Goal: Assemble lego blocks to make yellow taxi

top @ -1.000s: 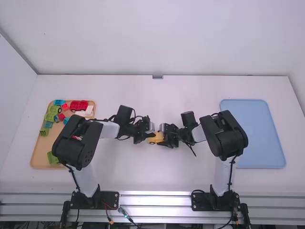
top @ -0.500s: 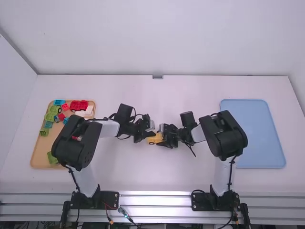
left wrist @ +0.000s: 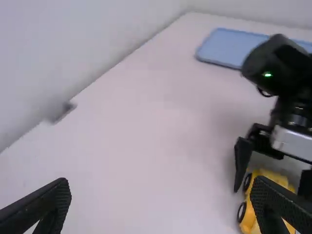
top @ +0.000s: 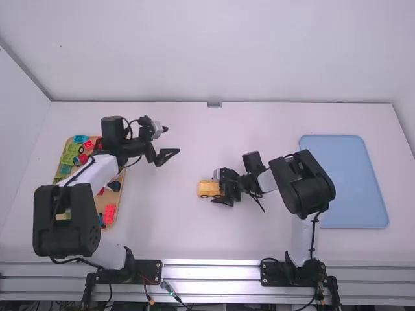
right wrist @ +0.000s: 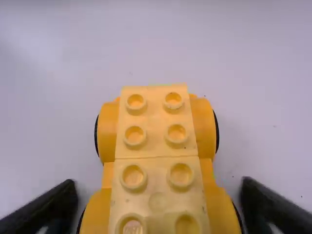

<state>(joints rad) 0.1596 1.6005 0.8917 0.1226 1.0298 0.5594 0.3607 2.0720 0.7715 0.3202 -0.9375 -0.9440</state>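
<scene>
1. Jaws first: left gripper [top: 167, 156] has its fingers spread wide with nothing between them, hanging over the white table [top: 162, 227] well apart from the build.
2. Right gripper [top: 217, 188] is also spread wide, one finger on each side of the yellow car [top: 209, 189]. Can't tell if either finger actually touches it, so I wouldn't call that a grip.
3. The car itself sits on the table between the two trays, not in either one. It's got black wheels, plus two studded yellow bricks end to end on top.
4. Wooden tray [top: 99, 203], on the left, is the parts bin. At its far end there's a blue block [top: 80, 138], a pinkish-red block [top: 89, 144] and some green blocks [top: 70, 154].
5. Nearer end of that tray: a red block [top: 110, 210] with a small dark blue piece [top: 101, 219] just beside it. The left arm hides a good chunk of the rest.
6. Blue tray [top: 353, 181] is off to the right, past the right arm.
</scene>
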